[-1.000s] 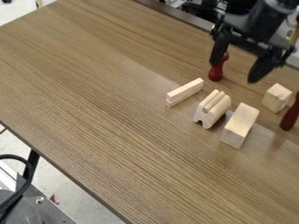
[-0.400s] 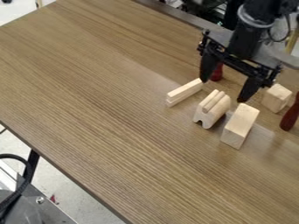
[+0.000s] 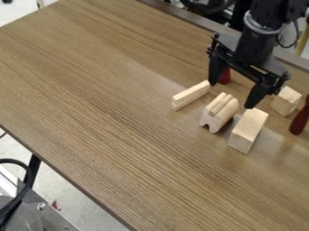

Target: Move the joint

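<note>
Gripper (image 3: 230, 96) before half-hidden red peg (image 3: 225, 77), second peg (image 3: 298, 122) cropped at right.

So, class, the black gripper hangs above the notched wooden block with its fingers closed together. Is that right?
Not quite: the black gripper does hang above the notched wooden block, but the camera view shows its fingers spread apart, not closed together.

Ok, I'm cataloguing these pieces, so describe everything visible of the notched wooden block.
The notched block is pale, apparently bare wood, with rounded ridges along its top and an arched cutout in its near end. It rests on the table between the slim piece and the plain block, ungripped by the open pincer.
</note>
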Tool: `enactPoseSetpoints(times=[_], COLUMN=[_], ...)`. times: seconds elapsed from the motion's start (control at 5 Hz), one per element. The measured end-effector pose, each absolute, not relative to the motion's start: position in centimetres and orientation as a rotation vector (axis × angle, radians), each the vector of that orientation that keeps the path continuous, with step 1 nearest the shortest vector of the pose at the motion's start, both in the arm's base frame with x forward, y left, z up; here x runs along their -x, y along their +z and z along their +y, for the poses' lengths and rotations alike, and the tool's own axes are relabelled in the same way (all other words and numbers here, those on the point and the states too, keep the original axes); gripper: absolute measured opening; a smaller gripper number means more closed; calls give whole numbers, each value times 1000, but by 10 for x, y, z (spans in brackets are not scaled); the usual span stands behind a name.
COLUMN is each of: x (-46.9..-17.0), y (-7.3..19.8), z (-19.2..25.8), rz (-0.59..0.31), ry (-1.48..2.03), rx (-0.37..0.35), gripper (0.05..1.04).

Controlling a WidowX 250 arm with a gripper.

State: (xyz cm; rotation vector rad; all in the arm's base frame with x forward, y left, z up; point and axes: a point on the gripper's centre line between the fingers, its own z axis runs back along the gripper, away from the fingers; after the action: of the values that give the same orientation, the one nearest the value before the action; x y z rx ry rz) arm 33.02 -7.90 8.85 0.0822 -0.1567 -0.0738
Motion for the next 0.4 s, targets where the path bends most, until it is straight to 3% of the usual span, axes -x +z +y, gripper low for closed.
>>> enactPoseSetpoints(times=[0.4], x=[-336], y=[73], z=[-79], rz=[-132], ry=[-105], rx=[-74], gripper=[1000])
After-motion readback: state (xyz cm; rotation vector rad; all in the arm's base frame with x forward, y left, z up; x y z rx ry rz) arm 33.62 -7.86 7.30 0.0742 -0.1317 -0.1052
